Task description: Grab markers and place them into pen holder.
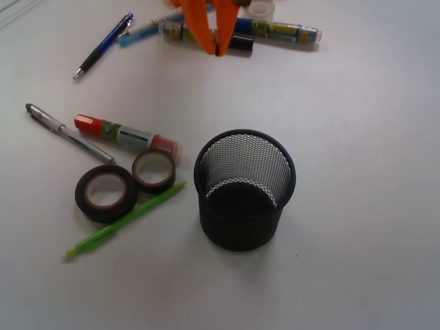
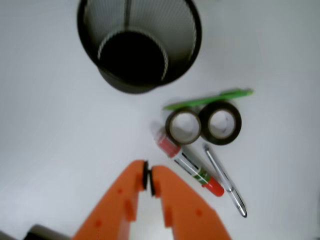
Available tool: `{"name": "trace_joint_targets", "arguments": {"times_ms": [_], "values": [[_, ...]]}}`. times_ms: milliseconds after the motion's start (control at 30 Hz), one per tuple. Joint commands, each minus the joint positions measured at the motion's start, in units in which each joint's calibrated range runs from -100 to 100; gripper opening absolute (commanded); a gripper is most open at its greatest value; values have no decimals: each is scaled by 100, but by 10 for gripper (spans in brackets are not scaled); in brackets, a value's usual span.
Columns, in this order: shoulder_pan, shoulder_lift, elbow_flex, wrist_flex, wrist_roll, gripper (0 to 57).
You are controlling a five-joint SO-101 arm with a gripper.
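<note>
No marker is being carried at this moment: the orange gripper (image 2: 148, 178) is being held with its jaws together and nothing between them, as the wrist view shows plainly. The black wire-mesh pen holder (image 1: 245, 189) is standing upright and appears empty, well ahead of the fingertips in the wrist view, so the task is being judged as barely begun, with the step in hand being the approach to a first marker. The red-capped marker (image 2: 189, 166) is lying just beside the fingertips, slightly ahead of them and to the right in the wrist view, its far end touching the nearer of two tape rolls (image 2: 204, 123), with a silver pen (image 2: 225, 181) alongside it. In the front view, two further markers (image 1: 242, 34) are lying end to end directly beneath and behind the gripper, with a blue pen (image 1: 103, 46) off to one side. For the next move, the jaws are needing to be opened wide enough for a thick barrel, aligned across it, and lowered; the silver pen is being left clear of the grasp.
</note>
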Motion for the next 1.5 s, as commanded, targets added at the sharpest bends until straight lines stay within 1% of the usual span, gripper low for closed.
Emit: {"name": "trace_joint_targets", "arguments": {"times_ms": [0,100,133,167,300,367,467,633,867,1200,1367,1400,1467], "values": [[391,-264,950,26,552,63],[728,-255,1992,-123,1114,256],[840,-230,2264,-254,1309,286],[952,-196,2463,-385,1465,277],[1191,51,2626,-718,1949,190],[1266,238,2617,-735,2032,172],[1303,603,2617,-814,2061,172],[1146,1351,2563,-1015,2105,172],[1034,2031,1448,-595,2085,172],[989,2116,334,280,1944,172],[989,2193,17,254,1954,174],[997,2278,44,175,1954,178],[1004,2516,35,35,1954,209]]}}
